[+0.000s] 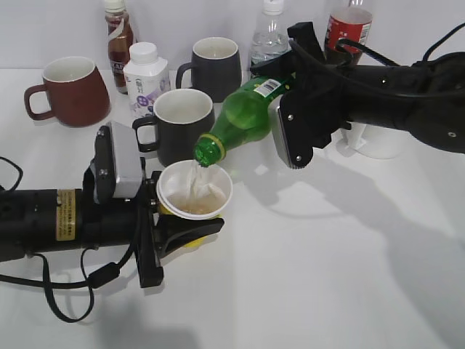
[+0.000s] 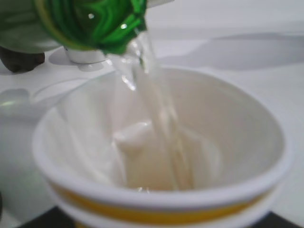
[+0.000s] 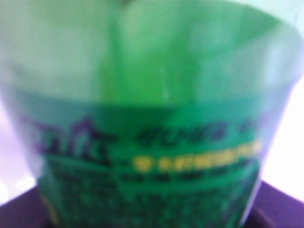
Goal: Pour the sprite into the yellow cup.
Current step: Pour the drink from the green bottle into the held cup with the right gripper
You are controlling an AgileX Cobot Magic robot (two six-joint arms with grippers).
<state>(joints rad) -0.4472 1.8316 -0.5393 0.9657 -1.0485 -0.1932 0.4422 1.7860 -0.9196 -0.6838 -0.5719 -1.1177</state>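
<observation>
My right gripper (image 1: 290, 109) is shut on the sprite bottle (image 1: 243, 116), a green plastic bottle with its cap off, tilted neck down to the left. Its mouth (image 2: 118, 33) hangs just above the yellow cup (image 1: 195, 190), and a clear stream falls into the cup's white inside (image 2: 156, 147). My left gripper (image 1: 171, 225) is shut on the yellow cup and holds it upright above the table; the jaws themselves are mostly hidden under it. The right wrist view is filled by the blurred green label of the sprite (image 3: 152, 156).
Behind the cup stand two dark grey mugs (image 1: 174, 123) (image 1: 214, 67), a dark red mug (image 1: 69, 91), a small white bottle (image 1: 145, 76), a brown drink bottle (image 1: 118, 36), a clear water bottle (image 1: 270, 36) and a cola bottle (image 1: 349, 25). A white cup (image 1: 378, 142) stands under the right arm.
</observation>
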